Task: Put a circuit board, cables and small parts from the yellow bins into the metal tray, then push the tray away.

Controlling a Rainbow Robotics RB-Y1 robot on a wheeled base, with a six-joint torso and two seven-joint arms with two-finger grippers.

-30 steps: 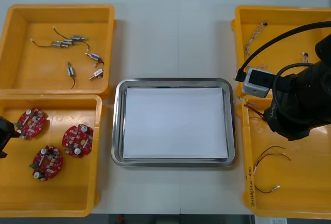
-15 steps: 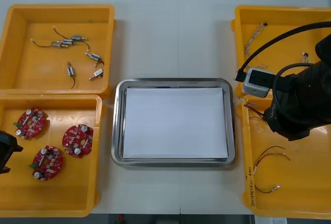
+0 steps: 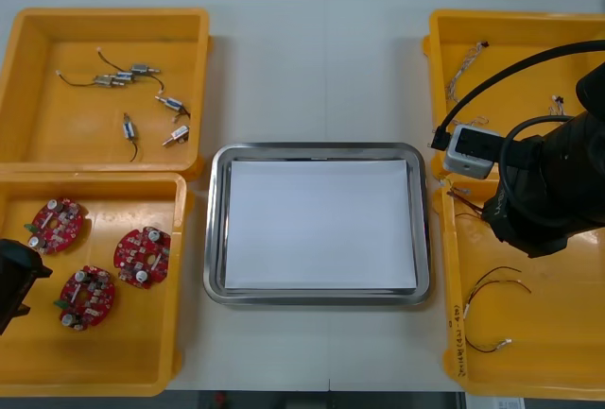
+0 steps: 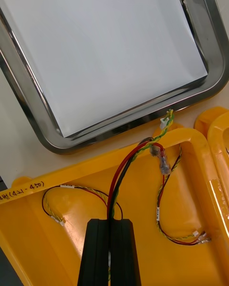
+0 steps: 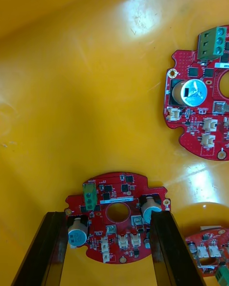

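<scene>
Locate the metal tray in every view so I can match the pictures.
Front view: metal tray at table centre, between the yellow bins.
Right wrist view: its corner lies beyond the right tool, shut on a red and yellow cable.
Left wrist view: left tool open astride a circuit board on a bin floor.
Shared landmark: handwritten label on the cable bin's rim, front and right wrist views.

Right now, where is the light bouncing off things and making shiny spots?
Left wrist view: white shiny patches on the yellow bin, near the circuit board under the open left gripper. Right wrist view: bright streaks along the tray rim, while the right gripper pinches a cable. Front view: the tray rim gleams; no harsh shadows.
</scene>
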